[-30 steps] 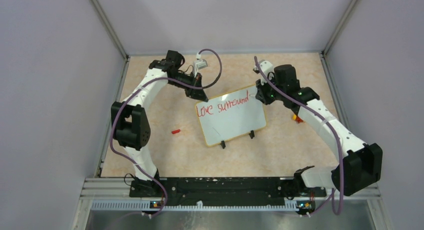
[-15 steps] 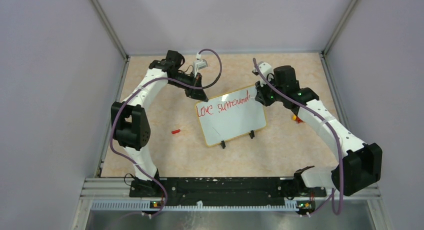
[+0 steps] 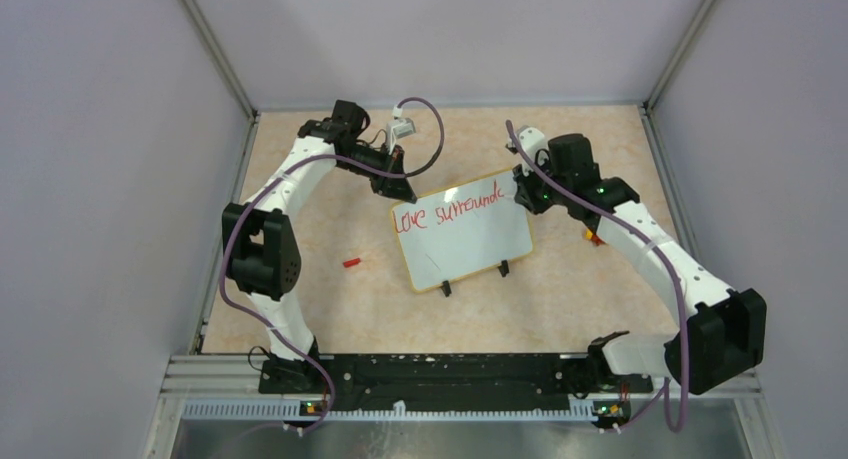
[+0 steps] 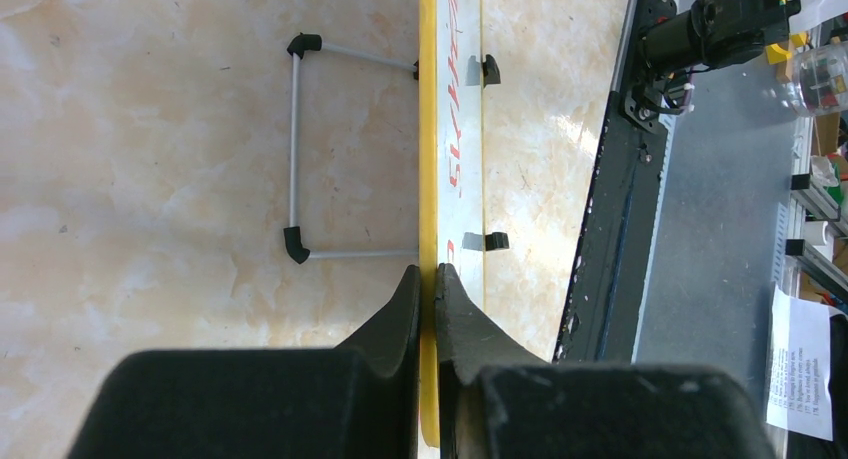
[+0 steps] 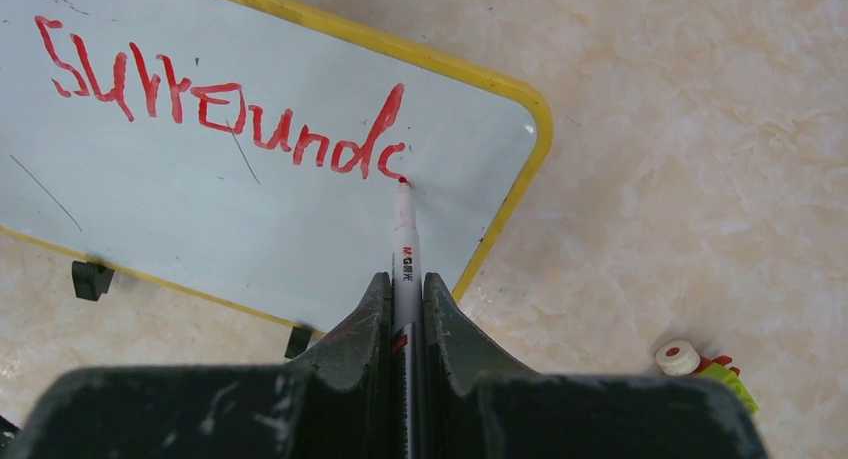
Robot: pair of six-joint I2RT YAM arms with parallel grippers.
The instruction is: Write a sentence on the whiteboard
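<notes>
On the table (image 3: pixel 300 309) stands the whiteboard (image 3: pixel 470 249). The left end effector (image 4: pixel 427 275) is clamped on its rim. The right end effector (image 5: pixel 406 287) grips a marker (image 5: pixel 404 234), its tip touching the sentence (image 5: pixel 220 109).

The left arm (image 3: pixel 285 179) rises from its base at the near left, bends at the elbow and reaches far and rightward, with its wrist tipped down toward the centre. The left gripper (image 4: pixel 427 271) pinches the yellow edge of the whiteboard (image 4: pixel 427 129) between its fingers. The right arm (image 3: pixel 655 254) arches from the near right toward the far centre, its forearm pointing left. The right gripper (image 5: pixel 405 281) is clamped around a marker (image 5: pixel 404 229), which sticks out beyond its fingertips.
</notes>
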